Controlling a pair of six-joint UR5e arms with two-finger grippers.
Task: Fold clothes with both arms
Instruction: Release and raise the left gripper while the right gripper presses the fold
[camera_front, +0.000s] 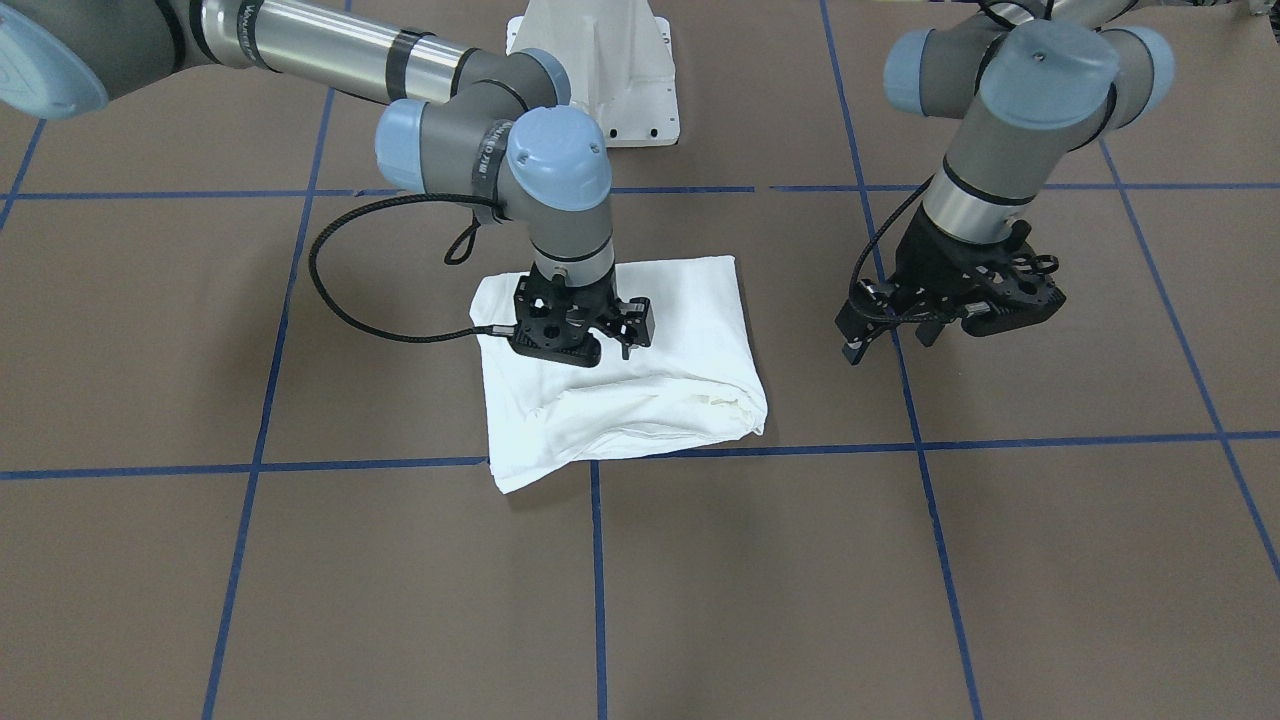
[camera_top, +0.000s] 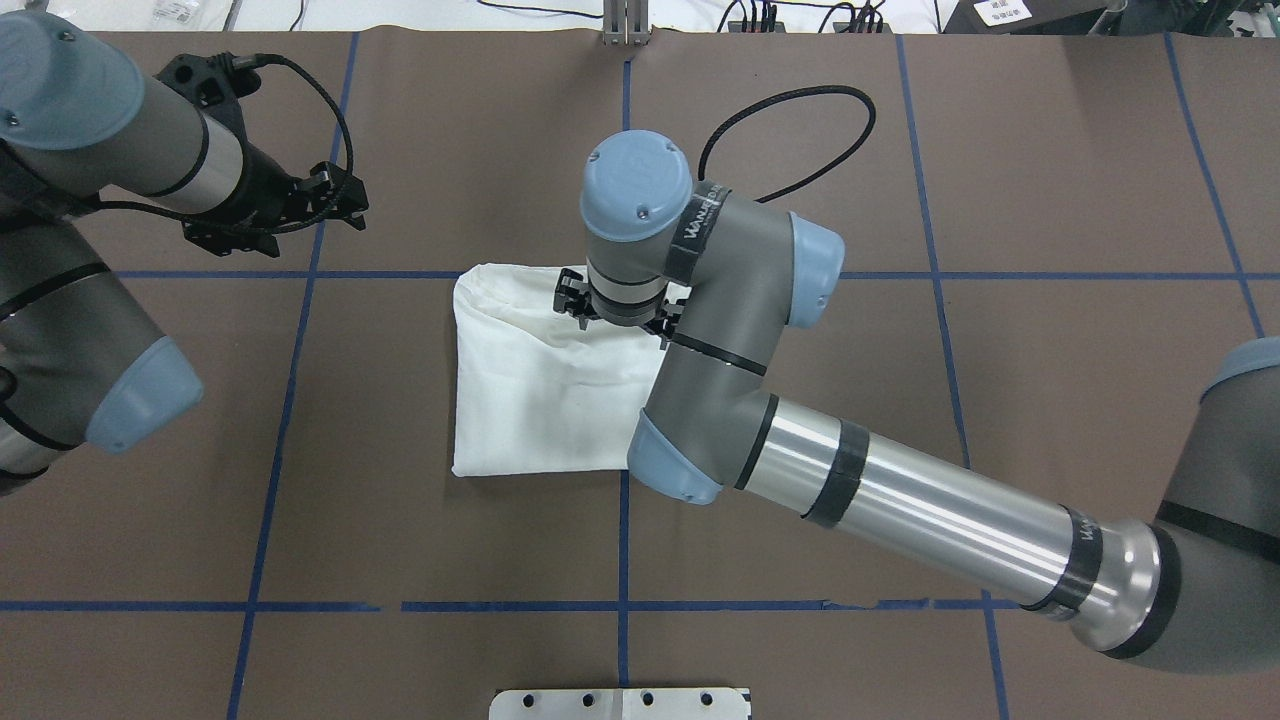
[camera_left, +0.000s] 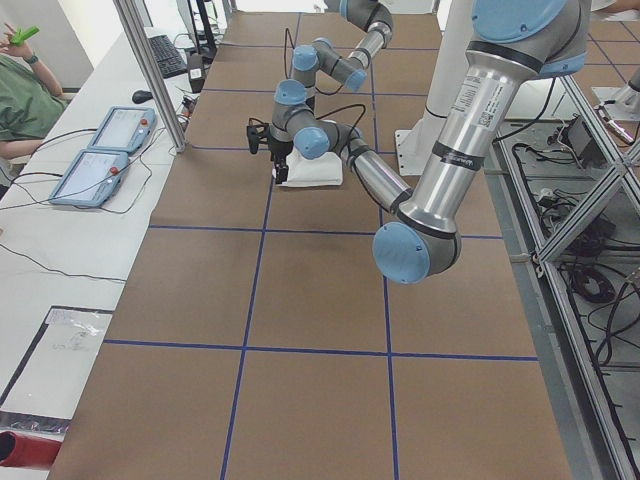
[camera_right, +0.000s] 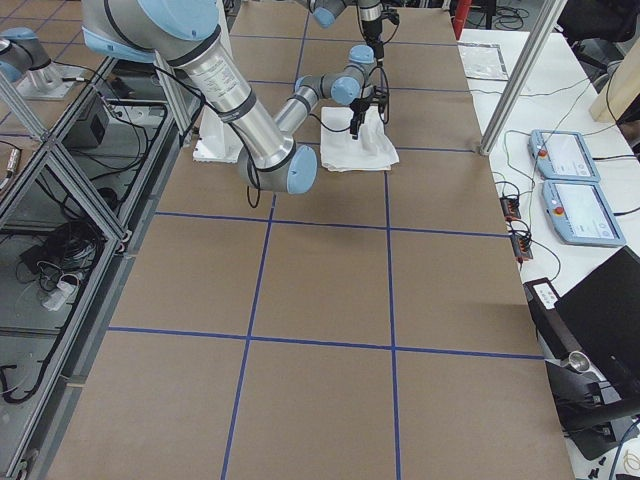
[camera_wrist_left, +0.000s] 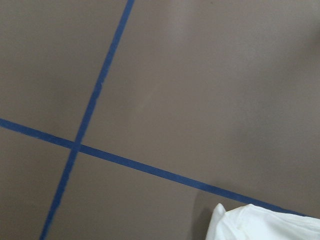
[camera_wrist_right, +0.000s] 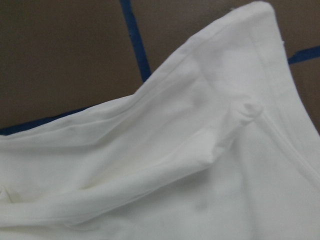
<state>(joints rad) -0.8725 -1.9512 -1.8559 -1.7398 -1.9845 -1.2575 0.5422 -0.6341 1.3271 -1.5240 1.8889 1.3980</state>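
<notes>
The clothes are one white shirt (camera_front: 660, 400), folded into a compact rectangle on the brown table (camera_top: 530, 390); its printed text is hidden. My right gripper (camera_front: 608, 346) points straight down and hovers just above the fold's robot-side half. Its fingers are open. The right wrist view shows wrinkled white cloth (camera_wrist_right: 190, 165), one corner of it and some of the taped table. My left gripper (camera_front: 888, 345) hovers open and empty off to the shirt's side, above bare table (camera_top: 340, 195). The left wrist view catches one shirt corner (camera_wrist_left: 265, 225).
Blue tape lines (camera_front: 596, 560) mark a grid on the brown table cover. The white pedestal base (camera_front: 600, 70) stands between the arms. Two teach pendants (camera_left: 100, 150) lie on a side bench, where a seated person (camera_left: 25, 90) shows. An aluminium post (camera_left: 150, 70) rises there.
</notes>
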